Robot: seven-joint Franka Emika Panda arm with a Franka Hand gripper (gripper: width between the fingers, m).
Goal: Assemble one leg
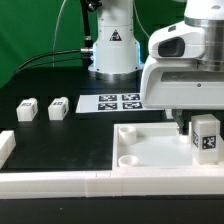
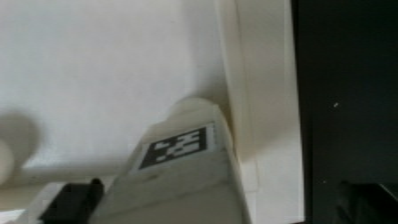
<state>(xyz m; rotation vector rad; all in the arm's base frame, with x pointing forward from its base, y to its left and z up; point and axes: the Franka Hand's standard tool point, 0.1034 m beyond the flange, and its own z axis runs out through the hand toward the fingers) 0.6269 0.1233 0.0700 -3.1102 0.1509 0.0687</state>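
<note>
My gripper [image 1: 196, 131] is open around a leg [image 1: 207, 138], a small white block with a black-and-white marker tag, upright over the right part of the large white tray-like part [image 1: 160, 135]. In the wrist view the leg [image 2: 178, 165] is between my fingers [image 2: 71, 203], tag facing the camera, with the tray's floor [image 2: 107, 60] and its raised rim [image 2: 267, 80] behind it. I cannot tell whether the leg touches the tray. Two more legs [image 1: 27, 110] [image 1: 59, 108] lie on the black table at the exterior view's left.
The marker board [image 1: 120, 102] lies behind the tray near the robot base [image 1: 112, 50]. A long white wall [image 1: 60, 182] runs along the front edge, with a white piece [image 1: 5, 148] at the left. A round socket [image 1: 128, 159] sits in the tray's near left corner.
</note>
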